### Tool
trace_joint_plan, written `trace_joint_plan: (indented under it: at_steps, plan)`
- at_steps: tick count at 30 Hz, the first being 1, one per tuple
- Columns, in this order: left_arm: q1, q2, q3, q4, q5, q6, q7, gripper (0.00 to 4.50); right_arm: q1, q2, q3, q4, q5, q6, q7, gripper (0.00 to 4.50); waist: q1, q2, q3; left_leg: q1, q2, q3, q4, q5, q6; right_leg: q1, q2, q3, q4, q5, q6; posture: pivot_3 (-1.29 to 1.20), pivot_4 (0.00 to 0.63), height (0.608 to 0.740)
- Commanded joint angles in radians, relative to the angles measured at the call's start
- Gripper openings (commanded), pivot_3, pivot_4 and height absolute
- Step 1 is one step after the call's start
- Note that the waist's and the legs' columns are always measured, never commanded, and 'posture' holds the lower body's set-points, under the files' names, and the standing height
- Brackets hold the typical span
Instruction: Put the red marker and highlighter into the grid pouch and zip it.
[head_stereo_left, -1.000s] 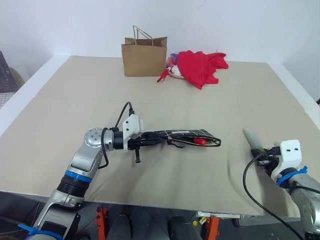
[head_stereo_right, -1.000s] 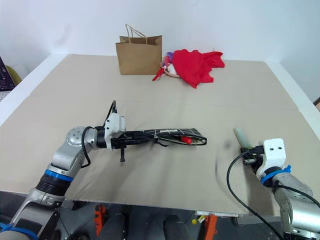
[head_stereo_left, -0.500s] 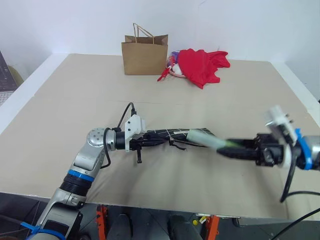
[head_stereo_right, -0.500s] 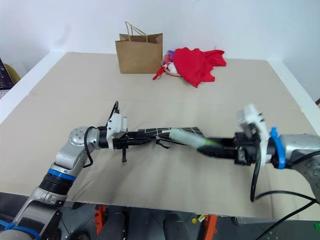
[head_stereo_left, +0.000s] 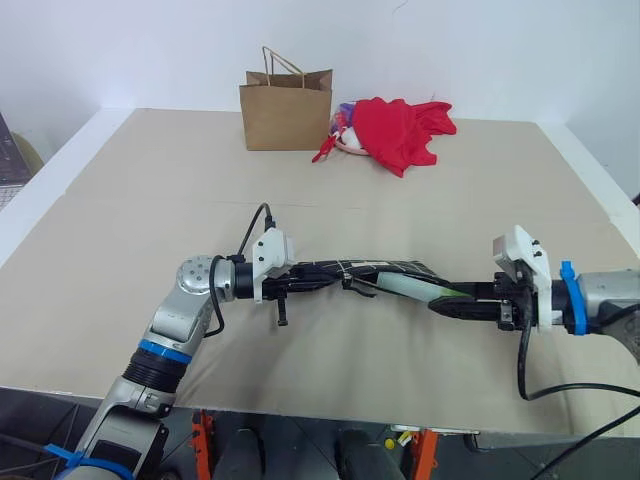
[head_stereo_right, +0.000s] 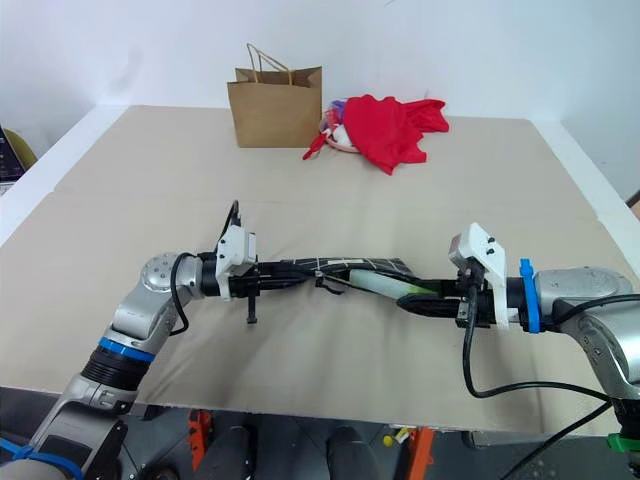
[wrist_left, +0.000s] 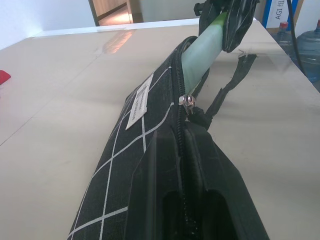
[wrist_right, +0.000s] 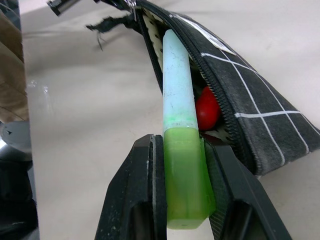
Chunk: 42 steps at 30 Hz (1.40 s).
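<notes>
The highlighter (wrist_right: 180, 165) is clamped by its brighter green end between the two black fingers of the right pincer (head_stereo_left: 447, 303), and its pale body is pushed partway into the open mouth of the grid pouch (head_stereo_left: 345, 272). Beside the pale body, just inside the zipper line, the red cap of the red marker (wrist_right: 207, 111) is seen lying within the pouch. The pouch is held up off the surface (head_stereo_left: 150, 200), roughly level, near the front middle of it. Its closed end is gripped by the left pincer (head_stereo_left: 300, 282), whose fingers are shut tight on the fabric. The zipper pull (wrist_left: 187, 102) is seen on the upper edge, with a black cord (wrist_left: 226, 88) hanging from it; how far the zipper is drawn back cannot be judged exactly from the head views, though the mouth is plainly open around the highlighter. A small white label (wrist_left: 139, 100) is carried on the pouch's side. Well apart, at the far edge of the surface, a brown paper bag (head_stereo_left: 286, 112) is stood upright, and a red cloth (head_stereo_left: 402, 130) is heaped just beside it.
</notes>
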Motion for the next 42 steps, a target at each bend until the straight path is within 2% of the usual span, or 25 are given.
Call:
trace_joint_plan:
  at_steps: [1,14,16,17,21,22,29,32,34,38,42]
  plan:
    - [-0.002,-0.001,0.000,-0.047,-0.011,0.002,-0.002,0.00,-0.047,0.012,0.016,-0.012,-0.015,-0.012,-0.009,0.70,-0.001,0.000,0.000,0.000,0.000,0.000,0.000,0.000,0.000,0.000,0.000,0.000,0.000,0.000,0.000,0.00,0.150,0.740]
    - [-0.008,-0.017,-0.013,-0.057,-0.012,0.012,0.005,0.00,-0.192,0.118,0.143,0.006,-0.066,0.046,-0.083,0.70,-0.003,0.000,0.000,0.000,0.000,0.000,0.000,0.000,0.000,0.000,0.000,0.000,0.000,0.000,0.000,0.00,0.150,0.740]
    - [-0.004,-0.015,-0.013,-0.061,-0.013,0.014,0.007,0.00,-0.198,0.119,0.145,0.008,-0.068,0.052,-0.078,1.71,-0.003,0.000,0.000,0.000,0.000,0.000,0.000,0.000,0.000,0.000,0.000,0.000,0.000,0.000,0.000,0.00,0.150,0.740]
    - [-0.002,-0.014,-0.012,-0.064,-0.014,0.015,0.008,0.00,-0.199,0.115,0.146,0.007,-0.070,0.050,-0.071,1.99,-0.003,0.000,0.000,0.000,0.000,0.000,0.000,0.000,0.000,0.000,0.000,0.000,0.000,0.000,0.000,0.00,0.150,0.740]
    - [0.005,-0.007,-0.007,-0.071,-0.018,0.022,0.010,0.00,-0.193,0.095,0.137,-0.002,-0.087,-0.004,-0.024,4.04,-0.003,0.000,0.000,0.000,0.000,0.000,0.000,0.000,0.000,0.000,0.000,-0.001,0.000,0.000,0.000,0.00,0.150,0.740]
    - [0.006,-0.006,-0.006,-0.072,-0.018,0.023,0.011,0.00,-0.190,0.094,0.134,-0.005,-0.097,-0.025,-0.018,4.38,-0.003,0.000,0.000,0.000,0.000,0.000,0.000,0.000,0.000,0.000,0.000,-0.001,0.000,0.000,0.000,0.00,0.150,0.740]
    - [0.001,0.005,0.010,-0.062,-0.022,0.029,0.016,0.00,-0.082,0.069,0.053,-0.057,-0.073,-0.113,0.050,4.45,-0.002,0.000,0.000,0.000,0.000,0.000,0.000,0.000,0.000,0.000,0.000,-0.001,0.000,0.000,0.000,0.00,0.150,0.740]
    - [-0.002,0.018,0.022,-0.051,-0.026,0.034,0.011,0.00,-0.001,0.092,-0.076,-0.074,-0.006,-0.223,0.152,4.45,0.000,-0.001,0.000,-0.001,0.000,-0.001,0.000,0.000,0.000,0.000,0.000,-0.001,0.000,0.000,0.000,0.00,0.150,0.740]
    - [-0.004,0.025,0.025,-0.044,-0.027,0.034,0.007,0.00,0.032,0.112,-0.109,-0.106,-0.001,-0.310,0.189,4.45,0.000,-0.001,0.000,-0.001,0.000,-0.001,0.000,0.000,0.000,0.000,0.000,-0.001,0.000,0.000,0.000,0.00,0.150,0.740]
    - [-0.008,0.028,0.028,-0.039,-0.027,0.036,0.001,0.00,0.015,0.174,-0.088,-0.150,-0.019,-0.400,0.157,4.45,-0.006,-0.001,0.001,0.001,0.000,-0.001,0.000,0.000,0.000,0.001,0.001,-0.001,0.001,0.000,0.000,0.00,0.150,0.740]
    - [-0.016,0.023,0.026,-0.046,-0.033,0.044,0.000,0.00,-0.033,0.268,0.014,-0.148,-0.103,-0.481,0.087,4.45,-0.007,-0.002,0.001,0.002,0.000,-0.002,0.000,0.001,-0.002,0.001,0.001,-0.001,0.001,0.001,-0.001,0.00,0.150,0.740]
